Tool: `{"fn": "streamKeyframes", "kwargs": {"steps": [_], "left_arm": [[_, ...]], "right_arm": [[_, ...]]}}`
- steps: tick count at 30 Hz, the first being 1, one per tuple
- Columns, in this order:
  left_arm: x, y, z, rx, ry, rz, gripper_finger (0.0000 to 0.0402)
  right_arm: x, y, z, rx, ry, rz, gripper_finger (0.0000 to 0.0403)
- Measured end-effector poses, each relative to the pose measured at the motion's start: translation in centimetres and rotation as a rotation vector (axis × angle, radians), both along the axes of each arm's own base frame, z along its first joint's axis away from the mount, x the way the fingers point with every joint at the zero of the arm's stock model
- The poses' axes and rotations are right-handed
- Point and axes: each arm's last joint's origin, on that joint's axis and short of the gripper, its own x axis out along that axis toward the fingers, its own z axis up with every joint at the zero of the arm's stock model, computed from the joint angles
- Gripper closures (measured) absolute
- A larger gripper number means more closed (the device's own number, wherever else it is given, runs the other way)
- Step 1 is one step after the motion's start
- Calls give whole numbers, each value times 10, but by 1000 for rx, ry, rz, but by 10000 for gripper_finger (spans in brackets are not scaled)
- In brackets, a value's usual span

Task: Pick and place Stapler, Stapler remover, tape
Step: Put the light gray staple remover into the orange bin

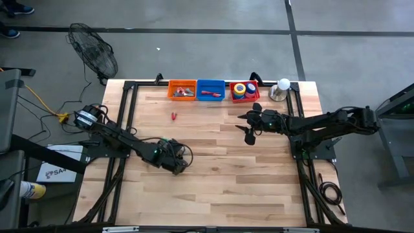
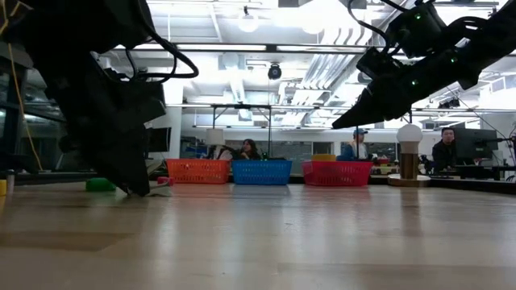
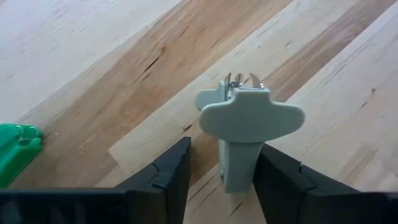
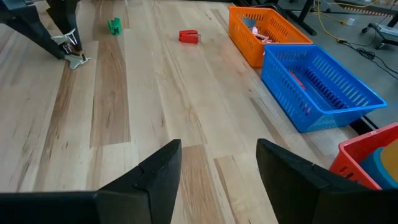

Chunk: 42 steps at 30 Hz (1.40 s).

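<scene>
A grey staple remover (image 3: 244,121) lies on the table with its metal claws pointing away from my left gripper (image 3: 221,177). That gripper is open and low over the table's middle (image 1: 178,163), a finger on either side of the remover's stem; a gap shows on one side. The right wrist view shows the remover (image 4: 77,60) on the wood under that gripper. A small red stapler lies on the table near the baskets. Tape rolls (image 1: 243,89) sit in the red basket (image 1: 255,97). My right gripper (image 4: 217,168) is open and hovers above the table (image 1: 251,133), touching nothing. My left gripper comes at the staple remover's stem (image 3: 239,165) slanting down from above. One finger (image 3: 171,177) stands clear of it with bare wood between. The other finger (image 3: 280,183) is right against the stem's edge, and I cannot tell whether it touches.
An orange basket (image 1: 182,97) and a blue basket (image 1: 210,97) stand beside the red one along the far edge, each with small items inside. A white ball on a metal base (image 1: 280,89) stands at the far right corner. A small green object (image 3: 17,152) lies near my left gripper.
</scene>
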Motion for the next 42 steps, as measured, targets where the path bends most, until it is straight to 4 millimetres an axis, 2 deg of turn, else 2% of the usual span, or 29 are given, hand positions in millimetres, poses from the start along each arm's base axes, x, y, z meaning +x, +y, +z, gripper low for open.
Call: {"fn": "streamKeyframes", "kwargs": {"steps": [7,15,26,32,42], "left_arm": [[0,0,0,0,-1,-5,293],[1,-1,1,6,0,-28,361],[4,4,7,51,-28,-14,355],[10,31,17,102,-32,23,358],[17,101,32,195,-4,89,359]], "right_arm": [[0,0,0,0,1,0,203],[0,0,0,1,1,0,203],[0,0,0,4,0,-1,203],[0,0,0,5,3,-1,203],[0,0,-1,5,8,-1,203]]}}
